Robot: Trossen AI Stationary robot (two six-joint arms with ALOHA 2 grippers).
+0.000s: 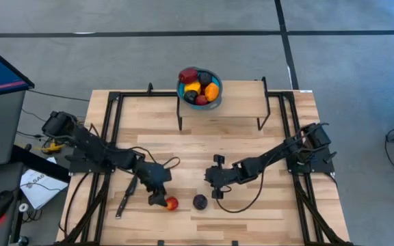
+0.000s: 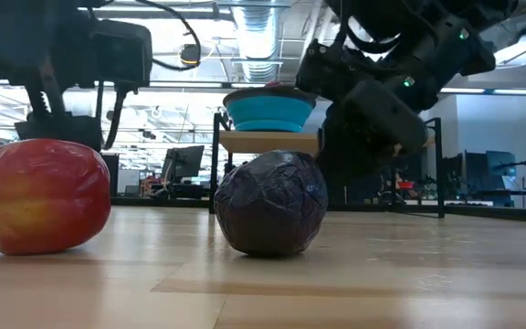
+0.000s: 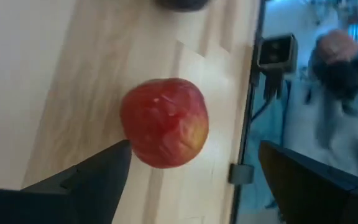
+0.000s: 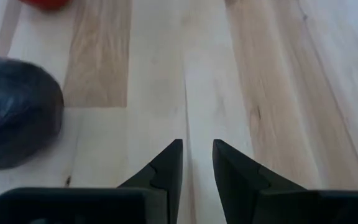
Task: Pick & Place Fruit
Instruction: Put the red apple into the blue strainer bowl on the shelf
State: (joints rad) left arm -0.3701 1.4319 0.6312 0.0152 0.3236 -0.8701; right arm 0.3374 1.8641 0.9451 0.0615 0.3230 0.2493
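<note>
A red-and-yellow fruit (image 1: 172, 203) (image 2: 46, 195) rests on the wooden table near its front edge. My left gripper (image 1: 159, 198) (image 3: 194, 149) is open wide just left of it, and the fruit (image 3: 165, 122) sits ahead between the two fingers. A dark purple fruit (image 1: 200, 201) (image 2: 270, 202) (image 4: 14, 112) lies on the table to its right. My right gripper (image 1: 217, 192) (image 4: 197, 144) hangs low beside the purple fruit, with a narrow gap between its fingers and nothing in it. Several more fruit fill a blue bowl (image 1: 183, 92) (image 2: 270, 111) on a raised shelf at the back. My left gripper has one fingertip (image 3: 120, 155) right at the side of the red-and-yellow fruit (image 3: 135, 140). I cannot tell whether it touches. The other finger stands well clear of the fruit, which rests on the table.
A dark knife (image 1: 127, 197) lies on the table left of my left gripper. The shelf (image 1: 238, 109) stands on black legs across the far middle. Black frame rails (image 1: 108, 130) run along both table sides. A person (image 3: 347, 81) shows beyond the table's edge.
</note>
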